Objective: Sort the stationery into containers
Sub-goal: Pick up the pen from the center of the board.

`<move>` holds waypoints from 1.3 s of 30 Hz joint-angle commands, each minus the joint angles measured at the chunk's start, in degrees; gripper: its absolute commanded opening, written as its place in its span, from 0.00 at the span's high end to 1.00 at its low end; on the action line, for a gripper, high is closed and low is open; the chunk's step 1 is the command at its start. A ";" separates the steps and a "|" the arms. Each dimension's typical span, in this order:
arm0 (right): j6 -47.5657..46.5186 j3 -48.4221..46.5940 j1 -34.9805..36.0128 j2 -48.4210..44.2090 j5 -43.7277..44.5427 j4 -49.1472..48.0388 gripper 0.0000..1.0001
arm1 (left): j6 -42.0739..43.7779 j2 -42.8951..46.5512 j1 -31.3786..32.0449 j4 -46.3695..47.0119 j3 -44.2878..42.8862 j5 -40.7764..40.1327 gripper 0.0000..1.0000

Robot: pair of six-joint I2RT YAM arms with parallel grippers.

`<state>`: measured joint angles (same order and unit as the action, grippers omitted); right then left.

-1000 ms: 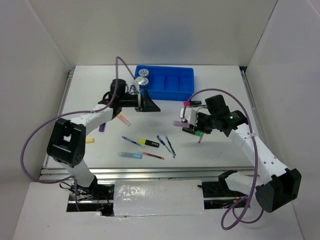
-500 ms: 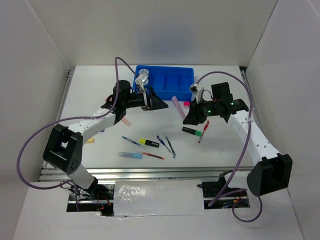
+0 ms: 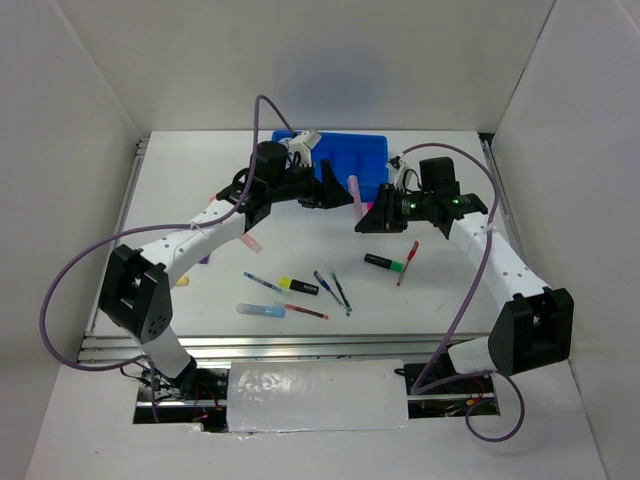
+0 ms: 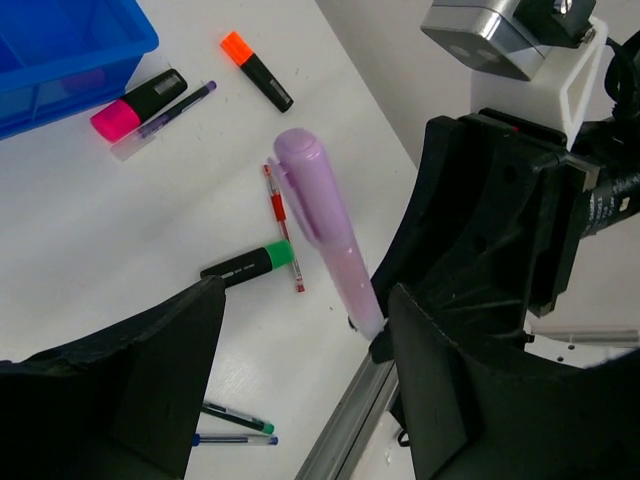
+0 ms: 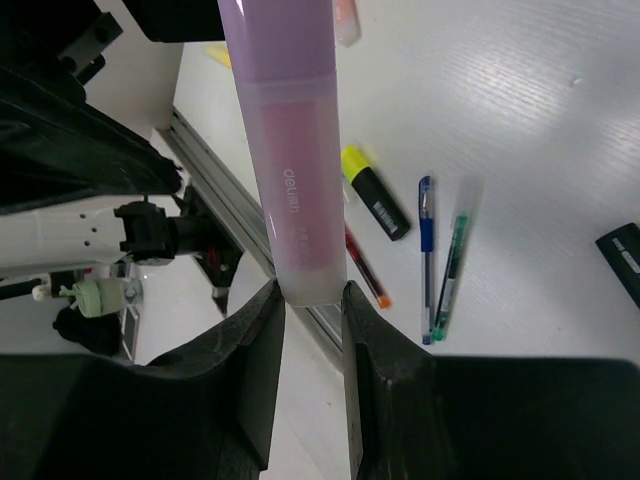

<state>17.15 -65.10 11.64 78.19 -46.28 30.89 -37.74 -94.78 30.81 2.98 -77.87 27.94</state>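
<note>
The right hand [image 3: 372,214], clamped on a purple highlighter [image 3: 354,192], has carried it up beside the blue tray [image 3: 362,158] (left hand [image 3: 325,190] open, empty), so a handover looks close.

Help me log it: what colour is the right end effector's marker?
Pale purple highlighter, translucent plastic; clearest in the right wrist view.

White links [image 3: 172,241], black joints [image 3: 131,291], purple cables [image 3: 52,292]

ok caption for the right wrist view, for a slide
Right gripper holds a pale purple highlighter above the table, a yellow highlighter, blue pen and green pen lying below.
</note>
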 commanded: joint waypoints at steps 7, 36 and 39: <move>5.09 -0.82 2.42 -0.41 1.28 -4.26 1.00 | 2.49 -3.74 2.76 -4.65 -6.07 -4.12 0.22; -2.46 -6.44 -7.14 -1.46 6.82 3.55 0.35 | 12.94 -13.66 0.13 -12.82 -26.35 -12.03 1.00; -5.45 -5.83 -11.20 -2.60 6.91 3.91 0.35 | 14.88 -20.08 0.48 -13.97 -36.19 -16.23 1.00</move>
<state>16.27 -68.53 2.59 78.94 -40.10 32.42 -27.75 -111.63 30.65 -10.37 -106.78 17.02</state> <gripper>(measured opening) 0.652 0.307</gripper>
